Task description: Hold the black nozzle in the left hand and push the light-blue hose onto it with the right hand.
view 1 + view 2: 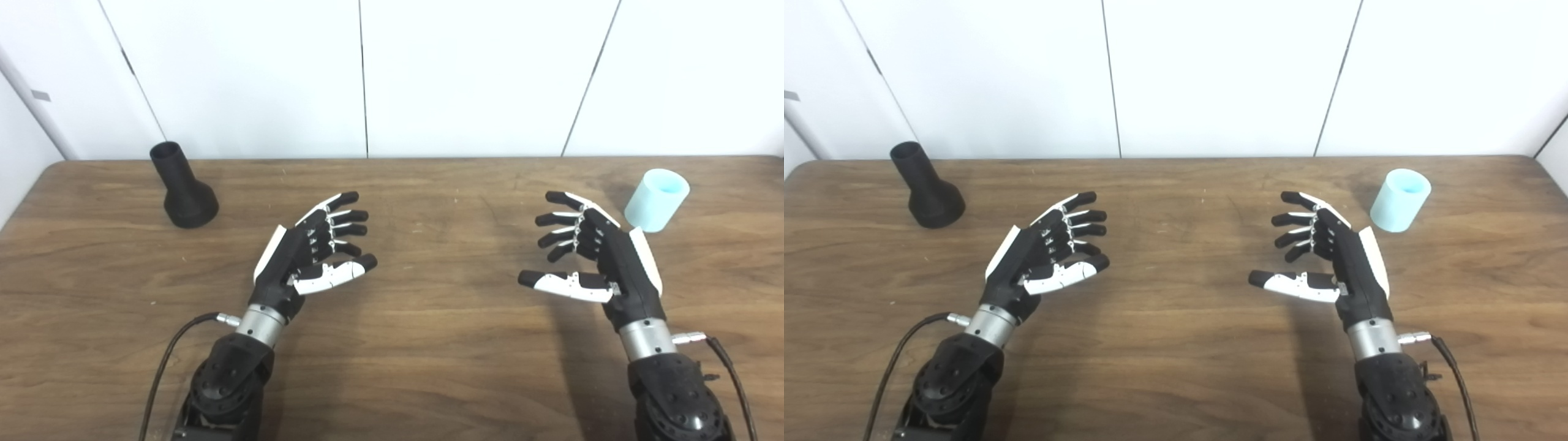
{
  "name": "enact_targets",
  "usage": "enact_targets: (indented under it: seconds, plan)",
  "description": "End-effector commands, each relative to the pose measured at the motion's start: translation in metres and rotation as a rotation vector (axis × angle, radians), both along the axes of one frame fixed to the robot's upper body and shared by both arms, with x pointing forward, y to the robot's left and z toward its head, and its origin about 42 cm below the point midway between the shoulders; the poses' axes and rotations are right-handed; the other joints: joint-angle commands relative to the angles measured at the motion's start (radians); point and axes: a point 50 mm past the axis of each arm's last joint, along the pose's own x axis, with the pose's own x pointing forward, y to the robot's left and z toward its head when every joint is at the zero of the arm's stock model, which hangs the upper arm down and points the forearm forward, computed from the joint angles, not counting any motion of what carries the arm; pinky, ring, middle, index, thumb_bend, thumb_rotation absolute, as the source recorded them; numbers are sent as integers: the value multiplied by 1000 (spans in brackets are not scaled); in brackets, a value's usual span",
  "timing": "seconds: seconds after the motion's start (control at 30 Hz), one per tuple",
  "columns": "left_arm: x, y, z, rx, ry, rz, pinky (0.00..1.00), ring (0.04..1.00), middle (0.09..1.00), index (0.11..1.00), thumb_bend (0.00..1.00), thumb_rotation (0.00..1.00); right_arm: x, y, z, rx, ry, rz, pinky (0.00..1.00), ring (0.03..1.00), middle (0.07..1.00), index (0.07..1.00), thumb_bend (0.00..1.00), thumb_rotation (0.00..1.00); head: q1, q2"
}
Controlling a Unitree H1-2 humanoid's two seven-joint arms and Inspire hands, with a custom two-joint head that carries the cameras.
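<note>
The black nozzle (182, 187) stands upright on its wide base at the back left of the wooden table, narrow mouth up. A short light-blue hose piece (656, 199) stands at the back right, tilted slightly. My left hand (312, 251) hovers open over the table to the right of the nozzle and a little nearer to me, palm turned inward, holding nothing. Facing it, my right hand (588, 254) is open too, just left of the hose and a little nearer to me, not touching it. Both objects are apart from the hands.
The wooden table (422, 343) runs to a white panelled wall (465, 73) at the back. Its left edge shows near the nozzle. Black cables (165, 361) trail from both wrists near the front edge.
</note>
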Motion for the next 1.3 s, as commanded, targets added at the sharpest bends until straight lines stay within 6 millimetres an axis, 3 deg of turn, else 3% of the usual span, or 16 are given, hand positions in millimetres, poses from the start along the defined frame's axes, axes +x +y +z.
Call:
enact_targets:
  seconds: [0.0, 0.3, 0.5, 0.6, 0.63, 0.73, 0.97, 1.27]
  plan:
    - [4, -1, 18, 3, -93, -14, 574, 731, 744, 782, 617, 63, 2, 1, 17, -8, -92, 21, 411, 544, 657, 771, 765, 0, 1, 1]
    - [3, -2, 18, -14, -84, -17, 569, 728, 744, 783, 625, 74, 0, 3, 18, -8, -89, 29, 410, 545, 657, 771, 765, 0, 3, 2]
    - [2, -10, 15, -2, -92, -10, 560, 722, 737, 776, 630, 75, -1, -4, 16, -5, -83, 24, 418, 546, 659, 773, 761, 0, 114, -29]
    - [2, -18, 11, 8, -94, -10, 545, 717, 732, 773, 635, 79, -2, -12, 13, -8, -84, 22, 423, 549, 661, 775, 755, 0, 205, -77]
    - [2, -20, 10, 9, -94, -10, 539, 716, 731, 772, 638, 81, -3, -14, 12, -7, -84, 22, 424, 550, 662, 776, 753, 0, 205, -77]
    - [2, -30, 2, 12, -92, -13, 523, 716, 731, 772, 649, 79, -6, -23, 7, -3, -64, 19, 428, 556, 668, 778, 748, 0, 297, -146]
    - [2, -36, -3, 18, -88, -18, 566, 718, 731, 771, 641, 64, -4, -31, 0, 13, -103, 32, 428, 569, 679, 786, 735, 0, 318, -177]
    - [4, -11, 17, 70, -180, 78, 584, 714, 730, 738, 664, 81, -3, -34, -4, -16, -113, 19, 418, 562, 679, 792, 730, 0, 329, -190]
